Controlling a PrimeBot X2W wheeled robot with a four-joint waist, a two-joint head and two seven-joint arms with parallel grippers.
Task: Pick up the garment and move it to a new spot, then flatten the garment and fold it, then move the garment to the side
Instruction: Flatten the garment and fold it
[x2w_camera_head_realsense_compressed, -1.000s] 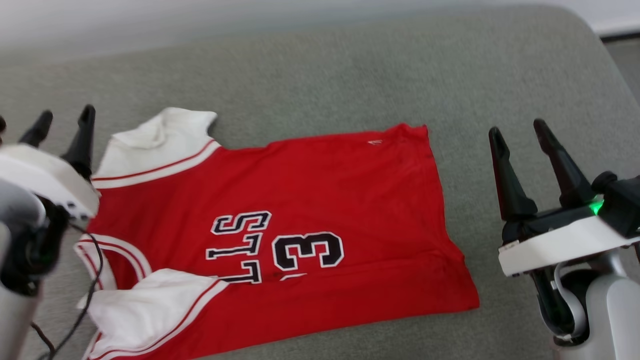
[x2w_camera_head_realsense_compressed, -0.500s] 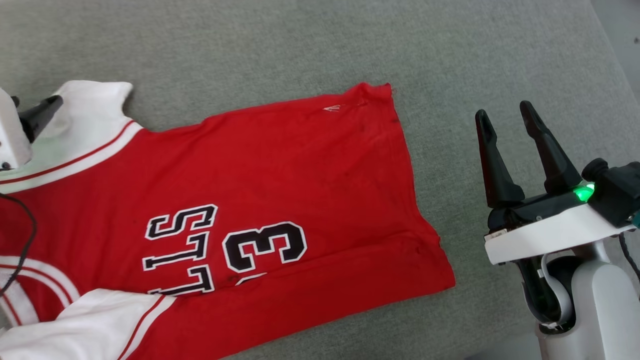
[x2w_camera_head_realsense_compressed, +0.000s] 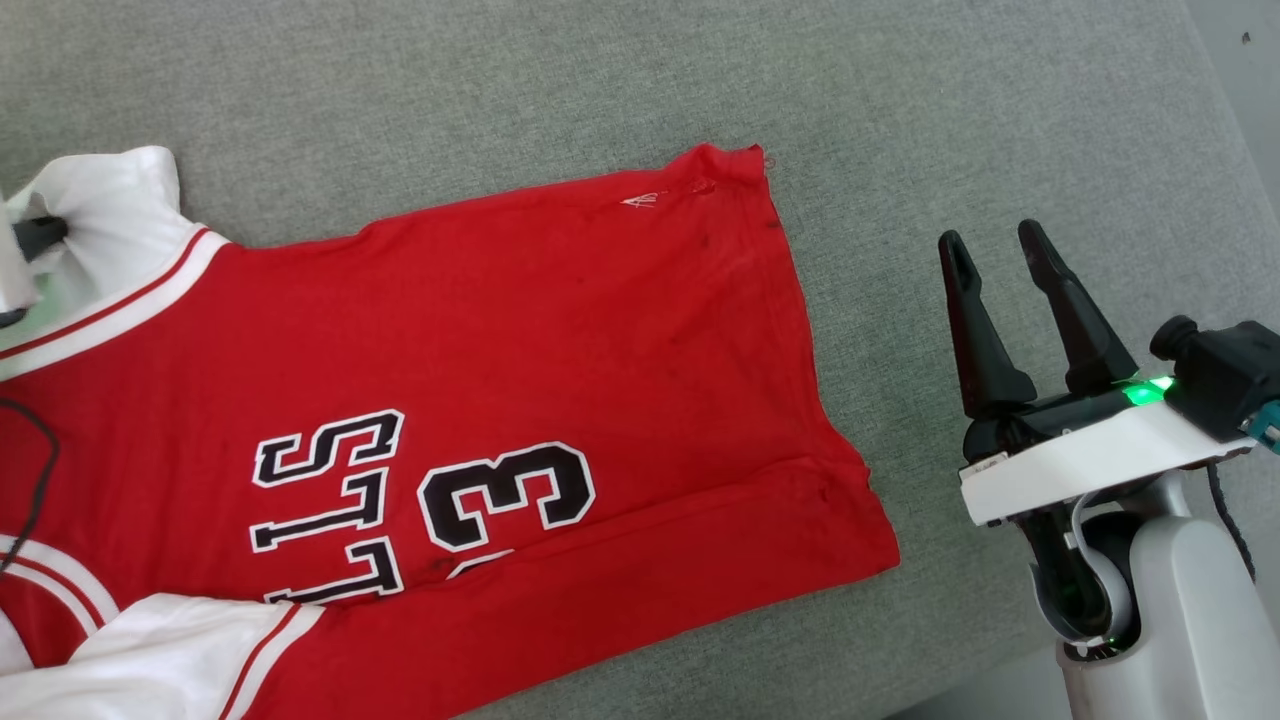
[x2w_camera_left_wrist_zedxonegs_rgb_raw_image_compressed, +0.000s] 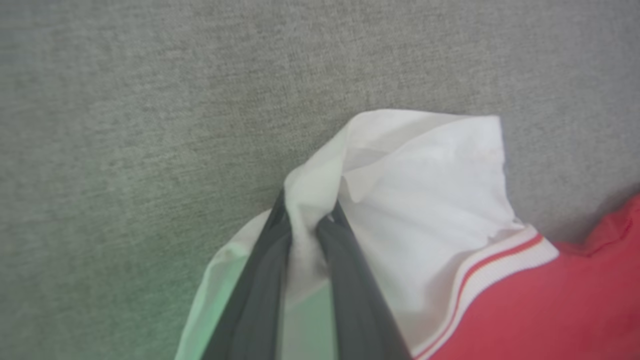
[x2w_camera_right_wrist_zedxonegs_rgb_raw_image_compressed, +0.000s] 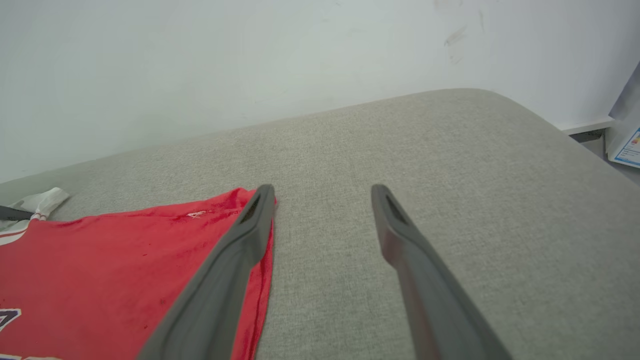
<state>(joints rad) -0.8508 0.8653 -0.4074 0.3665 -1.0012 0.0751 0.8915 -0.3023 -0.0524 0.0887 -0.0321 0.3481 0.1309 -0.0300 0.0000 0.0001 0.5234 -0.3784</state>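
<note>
Garment (x2w_camera_head_realsense_compressed: 560, 330) lies face up across left and centre of the head frame on the grey cushion (x2w_camera_head_realsense_compressed: 600, 80), collar end toward frame left, hem toward frame right; the lower long edge looks turned over on itself, covering part of the number; body mostly smooth, a few shallow creases near the hem. Left gripper (x2w_camera_left_wrist_zedxonegs_rgb_raw_image_compressed: 307, 210) at upper left of the head frame, fingers nearly together and pinching a bunched fold of the white sleeve (x2w_camera_left_wrist_zedxonegs_rgb_raw_image_compressed: 425, 200); cloth humps up between the tips in the left wrist view. Right gripper (x2w_camera_head_realsense_compressed: 990, 237) at frame right, fingers spread, nothing between them, over bare cushion just beside the hem edge and not touching it. Judgement: flatten-and-fold step, with the sleeve as the part being worked; cannot tell whether it is meant to be drawn out smooth or folded inward. Next move likely calls for holding the pinch firm, a low lift so the body doesn't drag, and a short carry; the free right gripper could pin the hem.
</note>
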